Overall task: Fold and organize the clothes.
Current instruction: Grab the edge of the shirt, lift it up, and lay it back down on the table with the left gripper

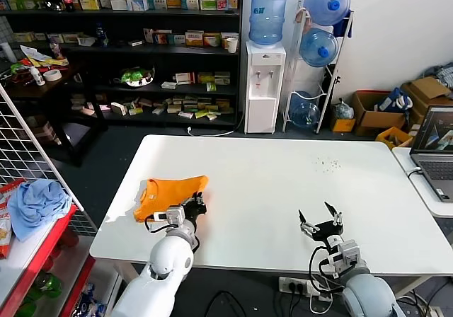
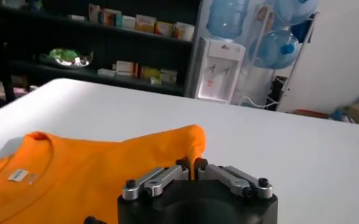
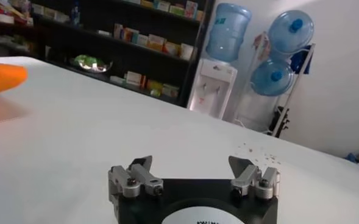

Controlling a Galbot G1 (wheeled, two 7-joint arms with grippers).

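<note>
Lying bunched at the bench's (image 1: 283, 189) near-left is the bright orange cotton T-shirt (image 1: 166, 193); the left pincer (image 1: 196, 205) is pinching its right edge, seemingly for folding, while the right pincer (image 1: 320, 218) is waiting released, well apart.

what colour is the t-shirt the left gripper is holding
Bright orange. The T-shirt shows best in the left wrist view, pinched by the left gripper.

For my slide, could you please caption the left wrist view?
Left gripper shut on the bright orange cotton T-shirt atop the white table.
</note>
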